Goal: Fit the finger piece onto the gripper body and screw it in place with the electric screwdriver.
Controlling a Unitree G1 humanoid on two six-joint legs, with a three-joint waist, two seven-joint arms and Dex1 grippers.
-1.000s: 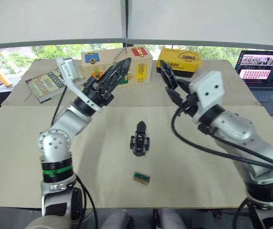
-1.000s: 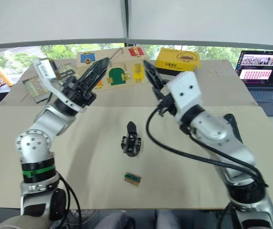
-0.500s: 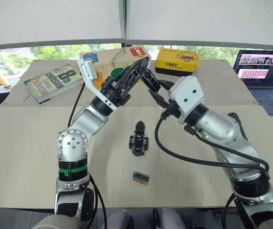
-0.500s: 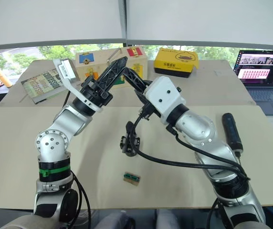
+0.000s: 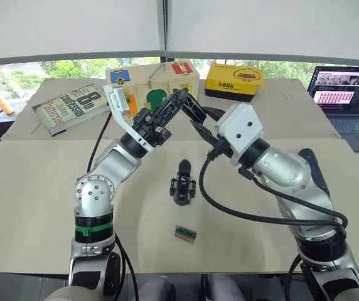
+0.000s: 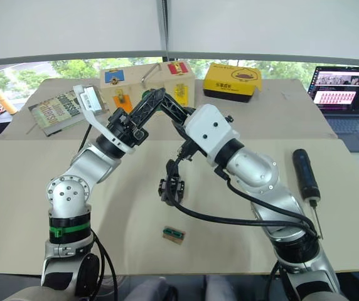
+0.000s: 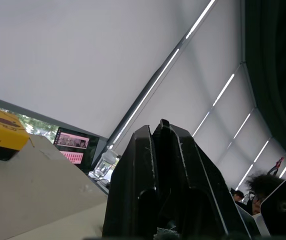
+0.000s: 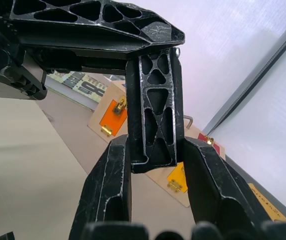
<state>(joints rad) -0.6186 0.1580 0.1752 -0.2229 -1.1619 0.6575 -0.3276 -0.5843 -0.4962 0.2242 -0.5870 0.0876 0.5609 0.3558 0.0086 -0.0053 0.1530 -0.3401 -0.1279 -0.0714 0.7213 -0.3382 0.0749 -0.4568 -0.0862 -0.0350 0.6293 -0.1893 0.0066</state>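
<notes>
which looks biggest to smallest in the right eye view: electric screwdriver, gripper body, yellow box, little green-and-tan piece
1. yellow box, though it lies farthest from the camera
2. electric screwdriver
3. gripper body, partly behind a cable, so its rank against the screwdriver is unsure
4. green-and-tan piece, plainly smallest

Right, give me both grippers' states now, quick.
Left gripper: closed, pinching one end of the finger piece.
Right gripper: closed on the other end of the finger piece, its fingers touching both sides.
</notes>
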